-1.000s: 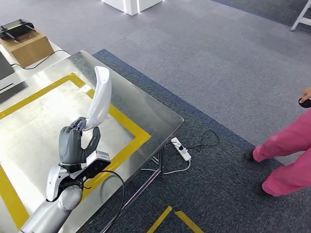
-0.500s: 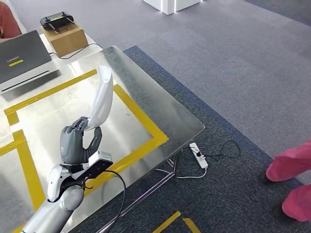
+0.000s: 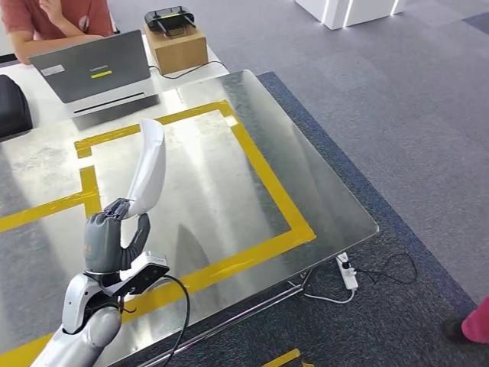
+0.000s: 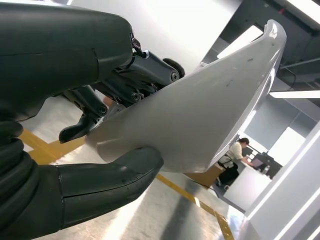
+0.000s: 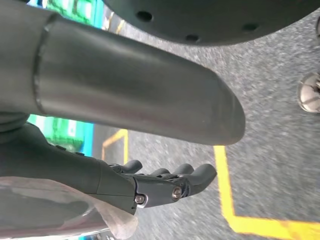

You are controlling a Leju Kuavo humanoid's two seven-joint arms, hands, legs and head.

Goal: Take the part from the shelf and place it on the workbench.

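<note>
- Grey carpet (image 3: 369, 92) surrounds a shiny steel workbench (image 3: 323, 191) marked with yellow tape (image 3: 271, 183) in rectangles.
- Nearest in the head view, the silver left arm rises from the lower edge, and the left hand (image 3: 107, 241) hovers over the near part of the bench, above a yellow tape line.
- That hand grips the lower end of the part (image 3: 149, 168), a curved white shell that stands nearly upright above the hand, its upper end leaning slightly away from the robot.
- In the left wrist view the thick thumb (image 4: 113, 177) presses against one face of the part (image 4: 203, 110), while the darker fingers (image 4: 151, 70) bear on the opposite face, so the narrow end is pinched between them.
- The part is held in the air, clear of the bench surface.
- The right hand (image 5: 158, 182) hangs low above carpet crossed by yellow floor tape (image 5: 234, 210); its fingers are extended, slightly apart, and hold nothing.
- On the floor just beside the bench's right corner lies a white power strip (image 3: 347, 271) with a black cable (image 3: 398, 267).
- At the far edge of the bench sit an open grey laptop (image 3: 95, 69) and a cardboard box (image 3: 176, 47) with a dark device (image 3: 169, 18) on top.
- Behind the laptop a person (image 3: 52, 19) in a reddish shirt is seated.
</note>
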